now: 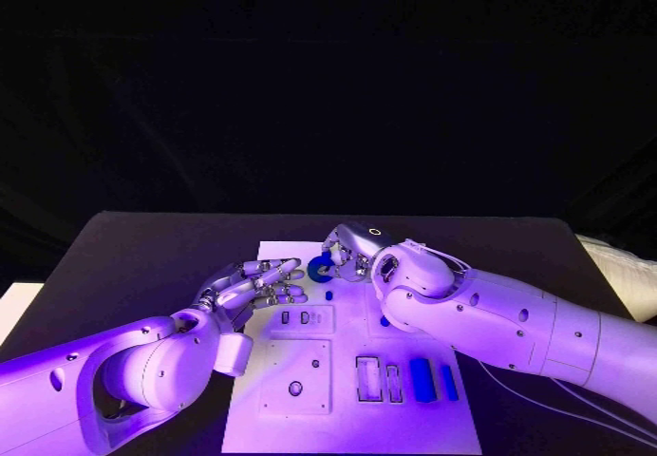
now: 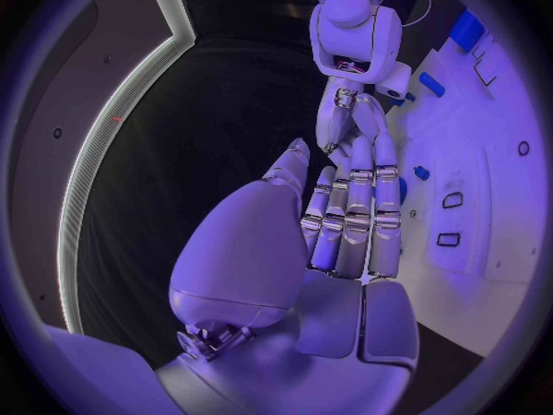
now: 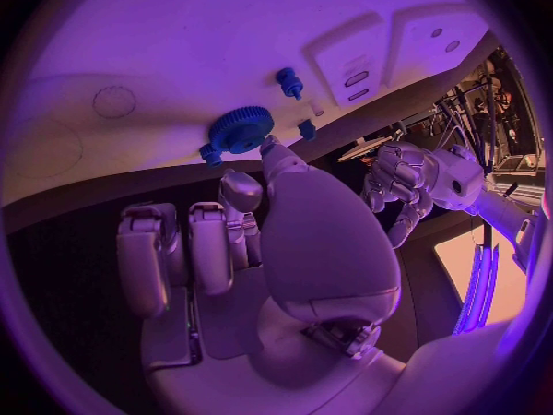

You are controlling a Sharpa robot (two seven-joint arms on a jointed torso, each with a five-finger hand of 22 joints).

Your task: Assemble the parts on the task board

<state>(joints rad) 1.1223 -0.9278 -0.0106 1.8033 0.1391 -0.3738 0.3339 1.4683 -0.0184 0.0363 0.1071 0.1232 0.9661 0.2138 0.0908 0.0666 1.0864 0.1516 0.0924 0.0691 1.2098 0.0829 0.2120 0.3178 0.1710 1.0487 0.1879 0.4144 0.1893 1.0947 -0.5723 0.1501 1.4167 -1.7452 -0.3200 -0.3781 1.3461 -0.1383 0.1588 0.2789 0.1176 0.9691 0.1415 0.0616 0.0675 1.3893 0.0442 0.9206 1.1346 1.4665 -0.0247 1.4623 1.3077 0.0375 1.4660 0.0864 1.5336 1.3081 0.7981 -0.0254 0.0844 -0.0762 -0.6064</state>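
- Nearest me, two long blue bars [image 1: 422, 377] lie side by side on the near right part of the white task board [image 1: 452, 427], beside a row of upright slots [image 1: 367, 376]. I judge them light, rigid plastic that is best pinched across the narrow sides at mid-length.
- My left hand [image 1: 257, 285] hovers over the board's left edge, fingers straight and slightly apart, holding nothing. The left wrist view shows the same flat, empty hand.
- A short blue peg [image 1: 330, 295] stands in the board just beside the left hand's fingertips [image 1: 294, 275]. I judge it small, hard and smooth, so it could slip or tip; take it from above, by its sides.
- My right hand [image 1: 350, 254] reaches over the board's far end. In the right wrist view its fingers are partly curled, with one fingertip at the rim of the blue gear [image 3: 240, 129]. I cannot tell whether it grips the gear or only touches it.
- The gear sits at the board's far left corner. I judge it light and stiff, its toothed rim giving good purchase; grip across the rim.
- Beyond the board lies bare black tabletop [image 1: 164, 237].
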